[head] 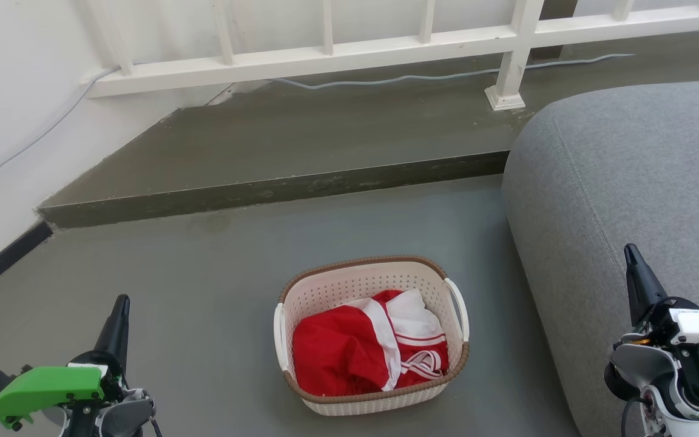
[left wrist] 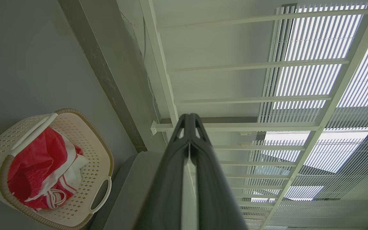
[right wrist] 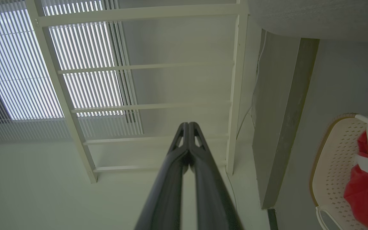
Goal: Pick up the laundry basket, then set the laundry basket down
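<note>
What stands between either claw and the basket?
Nothing visible. Bare floor lies between the left claw and the basket. The right claw shows against the sofa, which sits beside the basket, not across the path.

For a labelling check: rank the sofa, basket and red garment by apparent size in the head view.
1. sofa, largest even though the frame cuts it off
2. basket
3. red garment, lying inside the basket

Upright cream laundry basket [head: 371,340], floor-set
</note>
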Tool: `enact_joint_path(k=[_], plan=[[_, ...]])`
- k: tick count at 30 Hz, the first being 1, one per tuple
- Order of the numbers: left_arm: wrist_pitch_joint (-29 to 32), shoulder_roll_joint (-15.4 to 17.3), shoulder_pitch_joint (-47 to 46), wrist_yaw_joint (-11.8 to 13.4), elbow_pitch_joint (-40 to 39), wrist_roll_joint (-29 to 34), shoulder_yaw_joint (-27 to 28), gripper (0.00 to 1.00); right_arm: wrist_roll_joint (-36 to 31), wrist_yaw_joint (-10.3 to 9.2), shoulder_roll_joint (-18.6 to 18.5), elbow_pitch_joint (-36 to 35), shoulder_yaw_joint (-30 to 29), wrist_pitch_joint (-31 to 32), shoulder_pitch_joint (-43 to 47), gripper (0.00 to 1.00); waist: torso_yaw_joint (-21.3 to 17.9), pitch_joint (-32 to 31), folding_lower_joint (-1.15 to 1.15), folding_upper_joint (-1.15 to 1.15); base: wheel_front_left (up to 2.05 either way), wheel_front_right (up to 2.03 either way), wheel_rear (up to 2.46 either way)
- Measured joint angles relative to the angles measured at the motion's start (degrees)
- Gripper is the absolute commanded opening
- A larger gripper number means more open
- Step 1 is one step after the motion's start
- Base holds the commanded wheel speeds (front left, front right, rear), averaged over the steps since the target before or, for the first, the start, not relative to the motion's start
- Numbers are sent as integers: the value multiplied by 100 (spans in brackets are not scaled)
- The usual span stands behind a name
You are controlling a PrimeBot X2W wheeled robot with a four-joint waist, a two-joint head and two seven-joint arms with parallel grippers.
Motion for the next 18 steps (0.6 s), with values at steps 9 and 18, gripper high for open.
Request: enact_joint_path(k=[9, 18], plan=[[41, 0, -2, 0, 0, 0, 2, 0, 0, 0, 0, 13, -2, 0, -1, 0, 0, 0, 0, 0, 0, 0, 0], [41, 0, -3, 0, 0, 0, 3, 0, 0, 0, 0, 18, -4, 1, -1, 0, 0, 0, 0, 0, 0, 0, 0]])
